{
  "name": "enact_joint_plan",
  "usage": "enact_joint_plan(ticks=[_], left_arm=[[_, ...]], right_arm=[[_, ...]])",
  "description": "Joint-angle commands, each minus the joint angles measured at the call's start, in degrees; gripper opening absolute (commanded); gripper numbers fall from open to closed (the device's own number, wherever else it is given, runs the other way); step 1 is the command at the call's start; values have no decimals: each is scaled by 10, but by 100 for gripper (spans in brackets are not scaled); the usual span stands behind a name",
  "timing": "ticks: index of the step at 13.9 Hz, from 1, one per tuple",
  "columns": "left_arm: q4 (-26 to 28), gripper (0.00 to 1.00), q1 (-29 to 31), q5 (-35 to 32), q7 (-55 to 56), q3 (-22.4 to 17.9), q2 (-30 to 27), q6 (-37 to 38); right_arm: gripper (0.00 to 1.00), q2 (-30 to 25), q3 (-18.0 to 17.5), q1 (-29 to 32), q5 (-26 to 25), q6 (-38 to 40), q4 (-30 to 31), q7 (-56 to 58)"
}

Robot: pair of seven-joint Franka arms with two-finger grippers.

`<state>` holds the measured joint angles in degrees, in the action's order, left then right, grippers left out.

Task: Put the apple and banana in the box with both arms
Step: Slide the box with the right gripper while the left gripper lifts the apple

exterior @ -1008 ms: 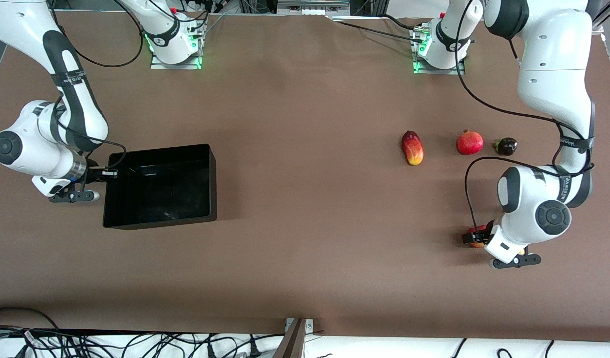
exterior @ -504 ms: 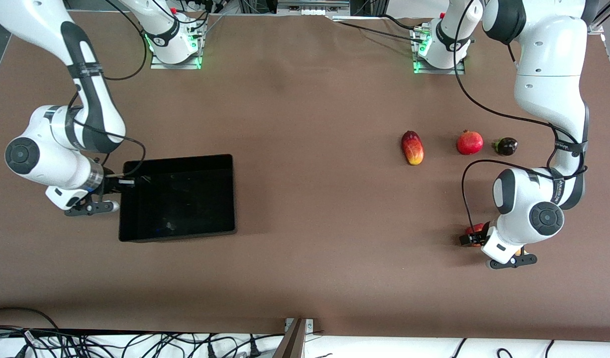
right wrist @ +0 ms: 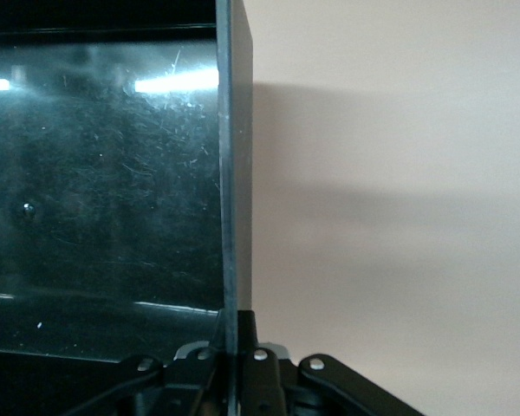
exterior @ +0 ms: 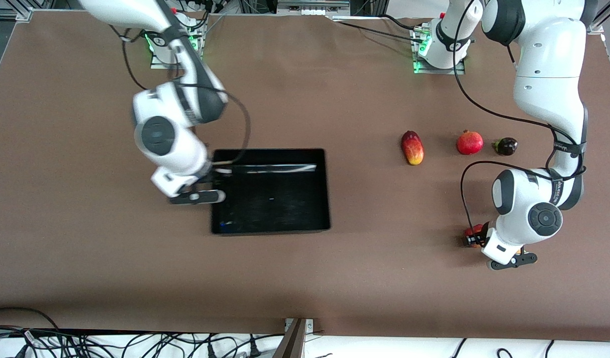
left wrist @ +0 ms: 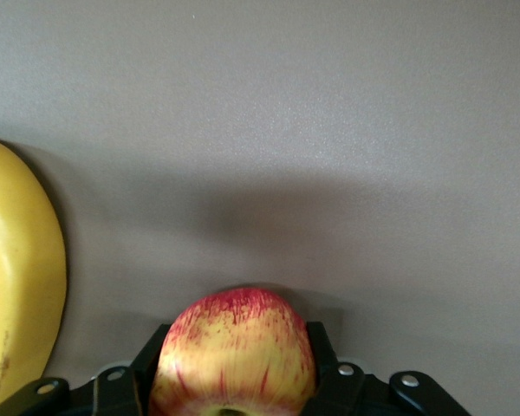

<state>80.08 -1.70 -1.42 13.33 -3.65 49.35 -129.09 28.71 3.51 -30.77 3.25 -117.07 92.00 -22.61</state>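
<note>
1. The apple (left wrist: 234,351), red with yellow streaks, sits on the table (exterior: 305,278) toward the left arm's end, nearer the front camera than the other fruits. In the left wrist view it lies between the fingers of the left pincer (left wrist: 234,386); the pads flank it closely, but I cannot tell whether they are clamped on it.
2. The banana (left wrist: 17,277) lies just beside the apple. Only its yellow flank shows in the left wrist view, and the left arm hides it from the front.
3. The box (exterior: 272,191), black and glossy, is near the table's middle. The right pincer (right wrist: 232,347) is pinched shut on its thin wall at the right arm's end of the box.
4. Risks, as I judge them: the round apple could roll or squirt out if the fingers meet it off-centre, and may nudge the banana. The box, held by one thin wall, could pivot or slip from the pinch, or tip.
5. Farther from the front camera lie a red-yellow mango (exterior: 412,147), a pomegranate (exterior: 469,142) and a small dark fruit (exterior: 506,145), well apart from the box.
6. The table is covered in plain matte brown. Cables trail below its near edge, and both arm bases glow green.
</note>
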Motion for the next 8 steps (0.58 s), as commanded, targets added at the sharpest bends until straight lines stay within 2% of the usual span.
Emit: enact_joint_plan(ticks=[1, 3, 4, 6, 8], left_arm=[[-17, 0, -9, 14, 4, 0, -16, 47], [-18, 0, -18, 32, 18, 4, -69, 154], [-18, 0, -19, 46, 20, 10, -107, 197], [-18, 0, -23, 81, 68, 42, -160, 263], [-19, 0, -37, 87, 173, 87, -176, 285]], right_arm=[[0, 92, 8, -48, 7, -20, -110, -67], [0, 129, 8, -74, 11, -59, -136, -115], [0, 143, 8, -89, 31, -95, -136, -134], [0, 168, 7, -113, 64, -160, -136, -170], [0, 187, 7, -131, 68, -200, -143, -211]])
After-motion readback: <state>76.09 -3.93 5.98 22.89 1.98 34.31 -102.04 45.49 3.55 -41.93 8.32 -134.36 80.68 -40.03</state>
